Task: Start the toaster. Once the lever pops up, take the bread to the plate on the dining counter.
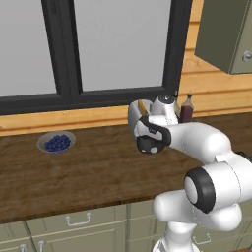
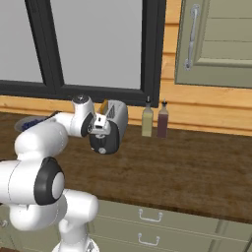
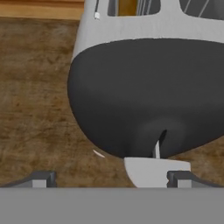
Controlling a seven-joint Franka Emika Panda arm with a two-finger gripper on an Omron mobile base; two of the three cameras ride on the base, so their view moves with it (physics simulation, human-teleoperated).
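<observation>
Dark-framed window (image 1: 98, 49) over wood-plank wall (image 2: 206, 106); olive wall cupboard (image 2: 216, 42); drawers (image 2: 147, 226) beneath brown wooden table (image 1: 74, 172).

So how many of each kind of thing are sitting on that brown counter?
Toaster: 1
Bread in the toaster: 1
Bottles: 2, pale one, dark one
Bowl of blue berries: 1
Total: 5

Evenly and moderately bright throughout; flat, diffuse rendered light with no single visible source. Pale, uniform grey glow behind the window panes (image 1: 118, 44), no glare. Soft sheen only on the arm's white shells. Faint shading under the toaster (image 3: 148, 92) on the wooden counter (image 3: 35, 109), no hard cast shadows. Coarse, slightly blurred wood grain in the hand view. No edge distortion apparent; equal focus near and far.
</observation>
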